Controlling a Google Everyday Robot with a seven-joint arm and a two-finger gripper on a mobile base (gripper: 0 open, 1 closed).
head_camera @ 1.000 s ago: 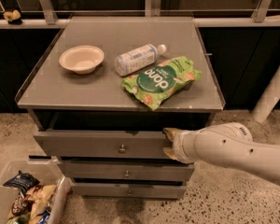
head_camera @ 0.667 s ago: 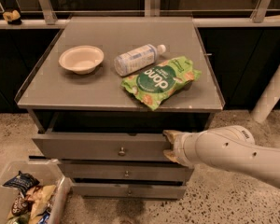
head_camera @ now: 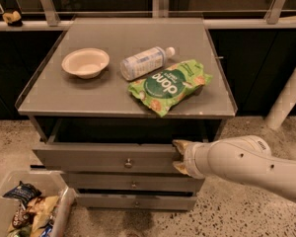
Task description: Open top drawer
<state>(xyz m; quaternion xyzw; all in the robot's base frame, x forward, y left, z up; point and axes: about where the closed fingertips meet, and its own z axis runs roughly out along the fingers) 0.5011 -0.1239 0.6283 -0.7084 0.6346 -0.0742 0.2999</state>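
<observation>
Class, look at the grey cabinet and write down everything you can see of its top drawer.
The top drawer has a wide, flat grey front panel that looks like painted metal or laminate, with a small round metal knob at its centre. It stands partly pulled out, level, with a dark gap showing between it and the cabinet top. It sits above two shorter lower drawers. The gripper is at the right end of its front panel, touching it. Its inside is hidden.

Reads roughly "dono" on bag (head_camera: 170,84). Cannot read bottle (head_camera: 144,62) label. Shows gripper (head_camera: 177,155) at right end of top drawer (head_camera: 89,157).
</observation>
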